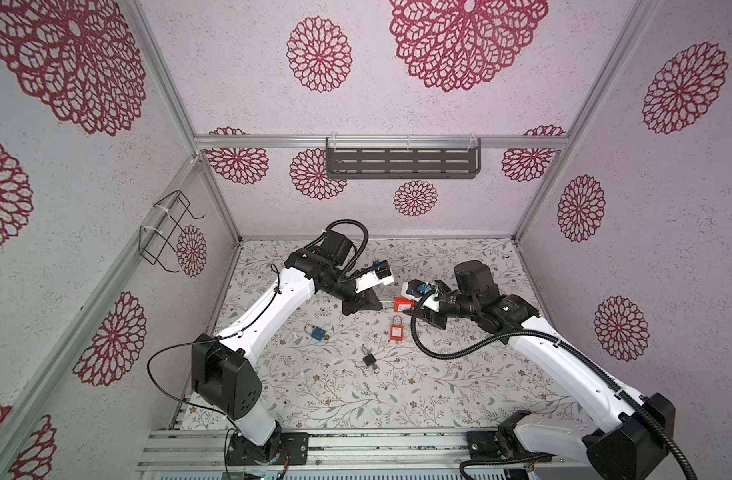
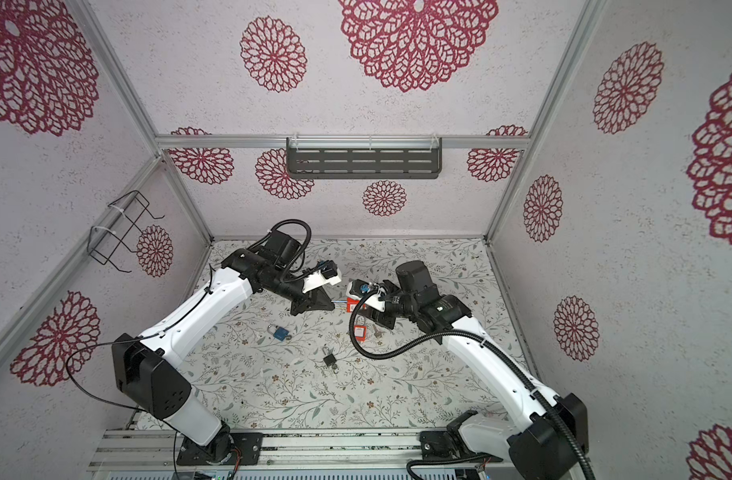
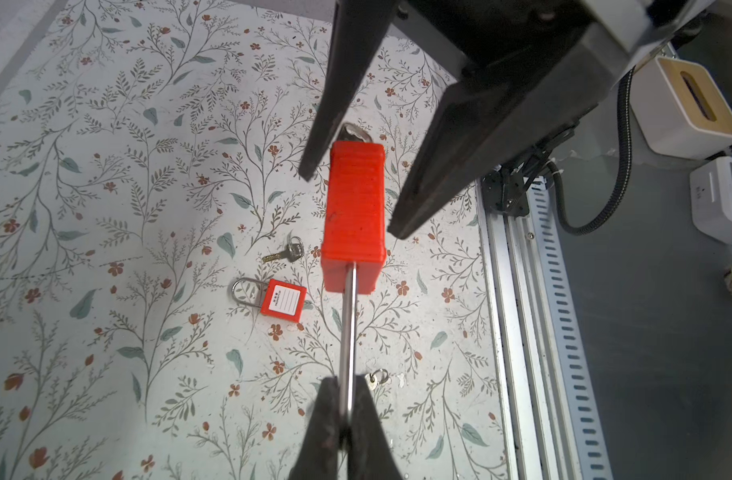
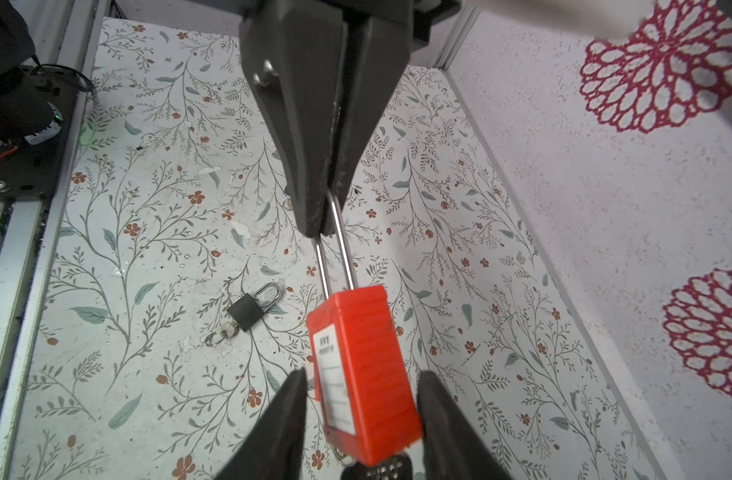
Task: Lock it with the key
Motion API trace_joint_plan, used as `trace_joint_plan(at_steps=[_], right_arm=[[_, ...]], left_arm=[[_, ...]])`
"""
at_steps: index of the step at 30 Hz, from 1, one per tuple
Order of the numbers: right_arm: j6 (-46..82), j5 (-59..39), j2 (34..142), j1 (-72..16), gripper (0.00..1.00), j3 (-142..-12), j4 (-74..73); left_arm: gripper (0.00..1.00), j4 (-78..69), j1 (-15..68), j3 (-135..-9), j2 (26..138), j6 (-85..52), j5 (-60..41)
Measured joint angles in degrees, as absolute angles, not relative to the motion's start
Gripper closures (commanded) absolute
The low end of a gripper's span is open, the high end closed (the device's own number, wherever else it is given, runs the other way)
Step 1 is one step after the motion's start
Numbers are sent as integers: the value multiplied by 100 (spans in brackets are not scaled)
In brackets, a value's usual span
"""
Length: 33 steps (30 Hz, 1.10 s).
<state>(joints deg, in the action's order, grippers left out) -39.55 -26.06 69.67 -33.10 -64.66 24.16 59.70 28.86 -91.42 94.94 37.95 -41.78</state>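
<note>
A red padlock hangs in the air between the two grippers. My left gripper is shut on its long steel shackle, which also shows in the right wrist view. The red body lies between the spread fingers of my right gripper, with a gap showing on one side. A silver key sticks out of the body's far end, between the right gripper's fingers. Its ring dangles below the body.
On the floral mat lie a smaller red padlock with loose keys beside it, a blue padlock and a black padlock. Aluminium rails run along the mat's front edge. Patterned walls close in three sides.
</note>
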Motion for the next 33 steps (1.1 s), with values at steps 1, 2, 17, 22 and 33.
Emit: trace_joint_plan(at_steps=[1,2,17,22,33], right_arm=[[-3992,-2569,6967,-3315,45,-6514,2469],[-4014,-2547,6967,-3317,45,-6565,2534],[-4252,-2674,7878,-3317,48,-7797,3981],[-4246,-2845,7924,-3317,55,-7808,4117],[-4193,-3124,7915,-3315,54,-7684,3968]], left_arm=[[100,5964,2886,-9122,9491,3750,-4178],[100,5961,2886,-9109,9489,3704,-4174],[100,5706,3074,-8840,9170,3468,-3623],[100,5653,3087,-8766,9054,3511,-3566],[100,5623,3083,-8532,8796,3815,-3717]])
